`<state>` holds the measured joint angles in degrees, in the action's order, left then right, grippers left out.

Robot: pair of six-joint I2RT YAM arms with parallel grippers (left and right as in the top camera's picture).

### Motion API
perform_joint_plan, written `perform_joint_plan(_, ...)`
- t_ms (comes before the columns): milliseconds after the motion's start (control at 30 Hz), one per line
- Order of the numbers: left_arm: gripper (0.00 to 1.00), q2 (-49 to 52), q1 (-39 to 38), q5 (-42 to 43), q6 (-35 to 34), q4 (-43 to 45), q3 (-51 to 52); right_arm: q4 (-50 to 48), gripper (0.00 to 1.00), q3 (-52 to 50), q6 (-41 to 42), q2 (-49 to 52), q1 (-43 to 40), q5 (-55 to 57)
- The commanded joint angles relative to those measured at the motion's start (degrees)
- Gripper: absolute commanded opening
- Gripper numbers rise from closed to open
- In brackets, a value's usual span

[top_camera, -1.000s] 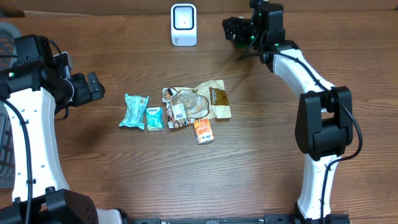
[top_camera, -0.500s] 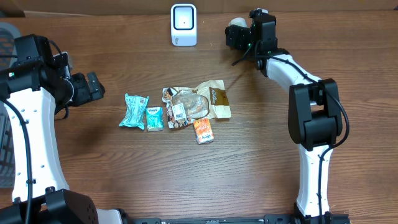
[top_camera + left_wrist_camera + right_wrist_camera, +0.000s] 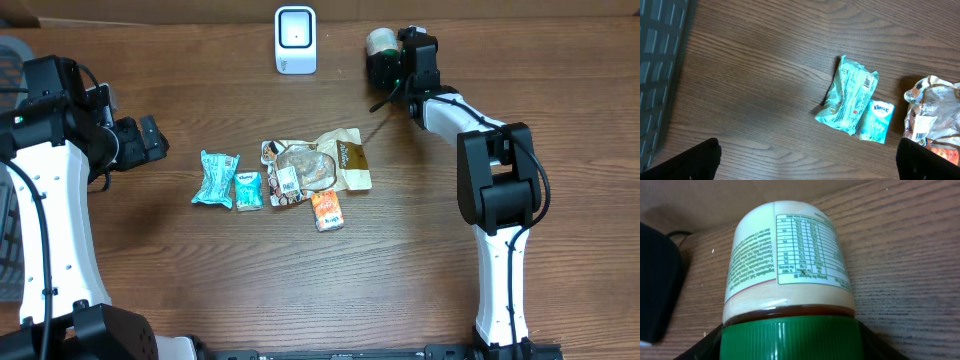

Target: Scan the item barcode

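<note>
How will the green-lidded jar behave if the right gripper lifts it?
The jar looks rigid, so it probably won't deform. Its smooth round body could slip or roll on the table; the ribbed green lid likely offers better grip.

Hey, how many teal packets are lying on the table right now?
2. A larger teal wrapper lies at the pile's left end; a small Kleenex pack sits just beside it, next to the brown bag. Others could be hidden under that bag.

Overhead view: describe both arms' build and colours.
The left arm and right arm share white tubular links joined by bulky black joint housings, with thin black cables running alongside. The left gripper and right gripper are black; a green light glows by the right one.
</note>
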<state>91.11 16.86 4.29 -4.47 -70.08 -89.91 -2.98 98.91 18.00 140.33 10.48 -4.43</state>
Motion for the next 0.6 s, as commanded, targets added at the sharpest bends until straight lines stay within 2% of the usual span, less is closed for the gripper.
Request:
perform_joint_plan(0, 1.00, -0.57, -0.37, 0.17, 0.20, 0.07, 0.09, -1.38, 0.55, 1.22, 0.09, 0.83, -0.26, 0.31)
perform_joint_plan(200, 1.00, -0.57, -0.37, 0.17, 0.20, 0.09, 0.09, -1.14, 0.49, 1.25, 0.04, -0.70, -0.24, 0.24)
perform_joint_plan(333, 1.00, -0.57, -0.37, 0.17, 0.20, 0.09, 0.09, 2.38, 0.45, 1.25, 0.00, -4.35, -0.26, 0.28)
perform_joint_plan(567, 1.00, -0.57, -0.37, 0.17, 0.20, 0.09, 0.09, 22.99, 0.42, 1.25, -0.02, -19.02, -0.24, -1.05)
